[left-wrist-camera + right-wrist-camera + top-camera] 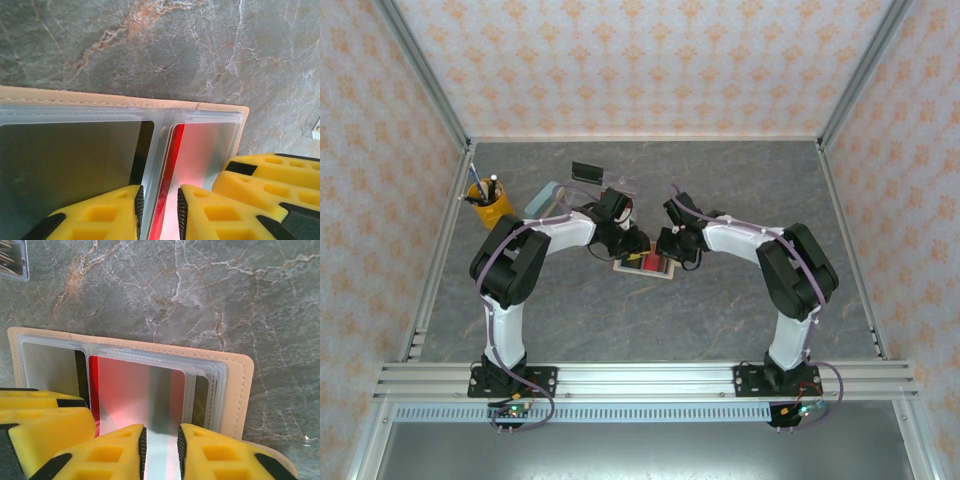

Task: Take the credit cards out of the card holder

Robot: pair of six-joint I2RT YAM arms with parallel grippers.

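Open card holder (pixel 236 390) on counter (pixel 200 290); left claw (pixel 159 215), right claw (pixel 161 455) over clear sleeves (pixel 214 385), jaws nearly together, cannot tell if clamped; likely pinning holder, freeing red card (pixel 120 390)

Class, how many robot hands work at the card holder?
2. The left hand hovers where the dark card meets the red card; the right hand is over the red card, both above the card holder.

The open card holder (pixel 235 390) is lying on the marbled counter (pixel 200 290), showing a red card (pixel 125 390) under clear sleeves (pixel 202 390), the right pincer (pixel 161 450) reaching in from six o'clock with fingers nearly together, a clear tray (pixel 12 260) sitting at eleven o'clock.
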